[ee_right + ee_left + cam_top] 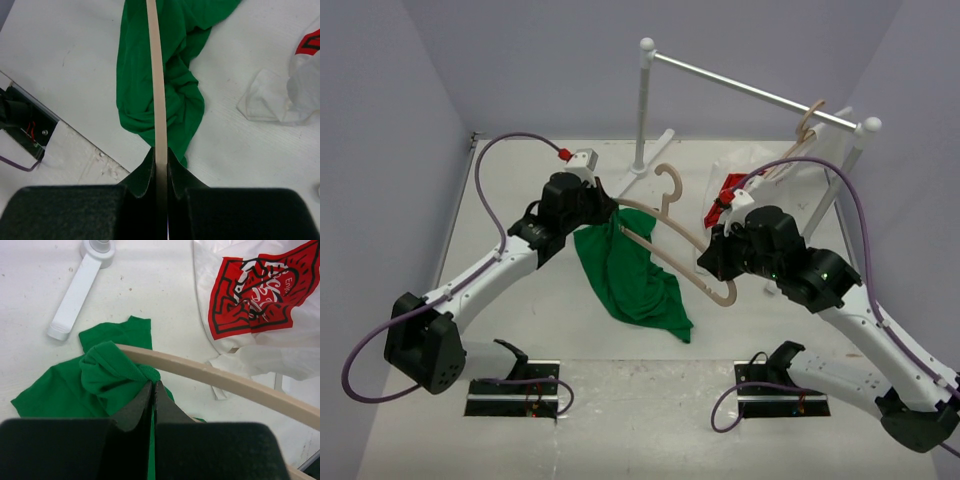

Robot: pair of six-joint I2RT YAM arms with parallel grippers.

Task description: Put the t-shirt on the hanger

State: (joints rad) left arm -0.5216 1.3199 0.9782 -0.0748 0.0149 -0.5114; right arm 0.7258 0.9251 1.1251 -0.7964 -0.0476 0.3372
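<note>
Right pincer (160, 152) is clamped on the hanger (154, 75) at one end, so it's held up over the tabletop (550, 320); t-shirt (630, 270) is bunched at the other end, pinched tight by left pincer (152, 386), prob to be pulled over.

Left arm (485, 272) stretched forward and inward, wrist pitched down. Left gripper (152, 386) jaws pressed fully together, pinching a fold of t-shirt (107, 371) at the tips; fabric bunches just ahead and to their left. Right arm (865, 312) bent inward, wrist also pitched down. Right gripper (161, 152) jaws nearly together, clamped on the hanger (155, 75) bar, which runs straight out ahead from between the fingertips.
</note>
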